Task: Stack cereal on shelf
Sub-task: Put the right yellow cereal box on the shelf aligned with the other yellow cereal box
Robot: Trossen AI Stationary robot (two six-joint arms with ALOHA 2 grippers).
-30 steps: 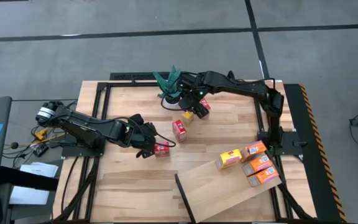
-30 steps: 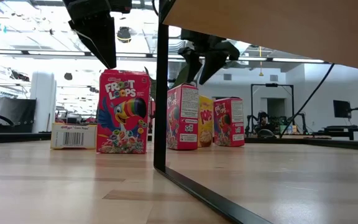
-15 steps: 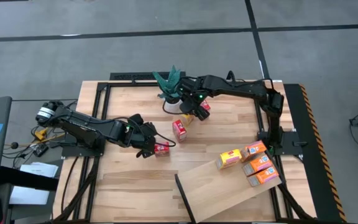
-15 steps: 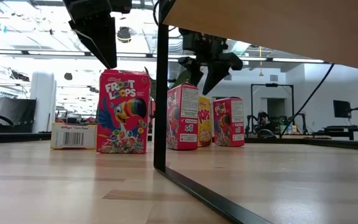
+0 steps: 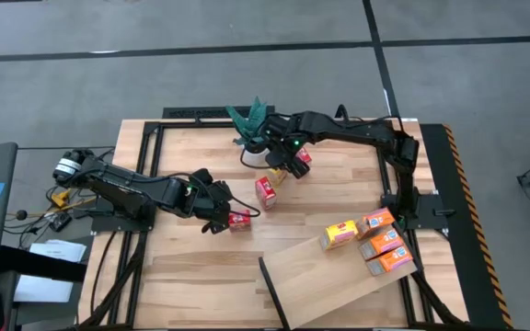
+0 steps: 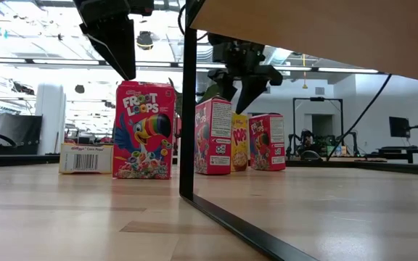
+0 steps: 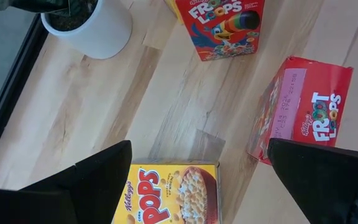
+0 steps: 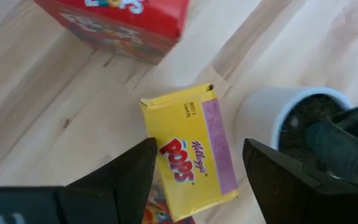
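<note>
Right gripper (image 5: 283,165) hovers, fingers apart, over a small yellow cardboard Kellogg's "Pops" box (image 8: 190,151) beside the white plant pot (image 8: 291,121).
Closing off-centre could tip it into the pot or the red "Froot Loops" boxes (image 6: 143,130) — the pale wooden shelf board (image 5: 339,285) lies well apart; left gripper (image 5: 224,217) waits open.

Bright, even, glaring overhead light

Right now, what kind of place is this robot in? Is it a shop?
Probably not a shop: it looks like a robot lab or workshop. Two dark arms are mounted on a wooden table, the floor is bare grey, and more equipment stands fill the bright room behind.
</note>
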